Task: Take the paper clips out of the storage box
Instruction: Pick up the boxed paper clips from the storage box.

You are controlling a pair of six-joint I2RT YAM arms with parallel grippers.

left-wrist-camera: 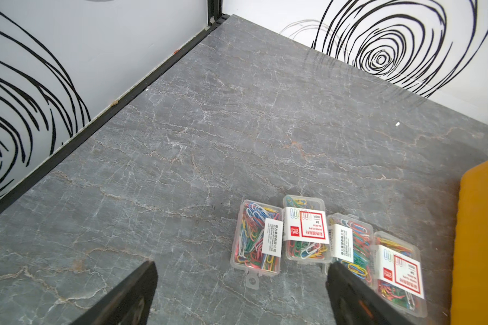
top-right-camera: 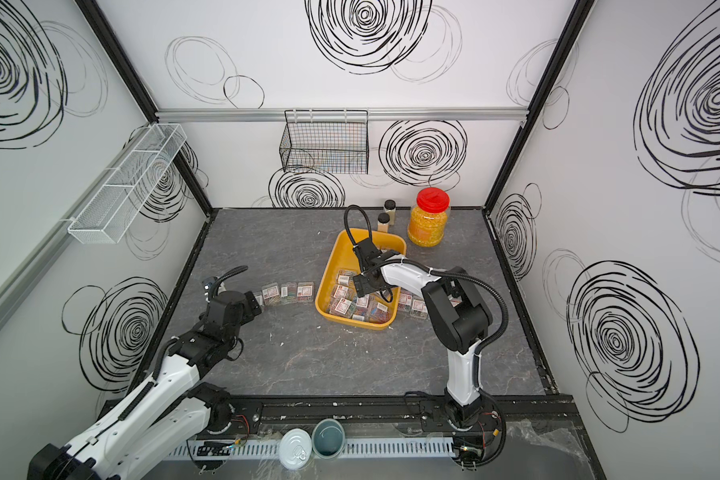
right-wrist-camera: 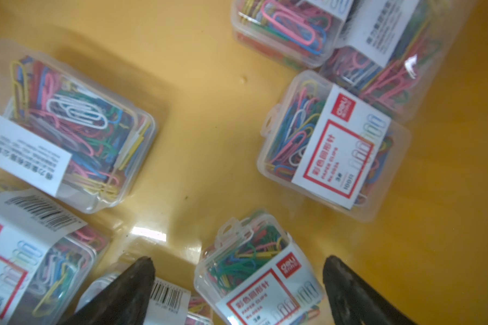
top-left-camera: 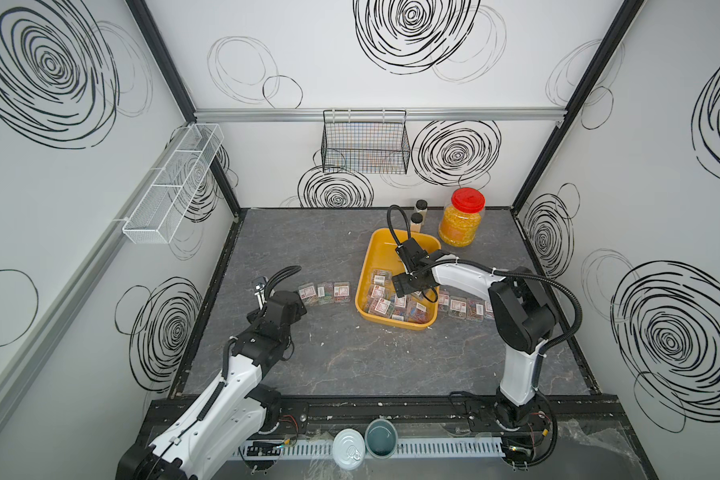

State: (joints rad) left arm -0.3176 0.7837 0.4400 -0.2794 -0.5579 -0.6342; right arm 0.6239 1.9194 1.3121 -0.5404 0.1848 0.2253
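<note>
- In both top views, the right arm (top-left-camera: 462, 272) masks part of the storage box (top-left-camera: 381, 249) and several paper clip cases (top-left-camera: 381, 305) inside.
- More cases on the bench (top-left-camera: 308, 353) lie half-hidden behind that arm.
- Left wrist view: the box runs off the frame's edge.
- Right wrist view: cases blurred, several cropped, fine print unreadable.

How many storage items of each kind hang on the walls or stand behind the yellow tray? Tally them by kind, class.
Wire baskets: 2
Black-capped bottles: 2
Red-lidded jar: 1
Total: 5
</note>
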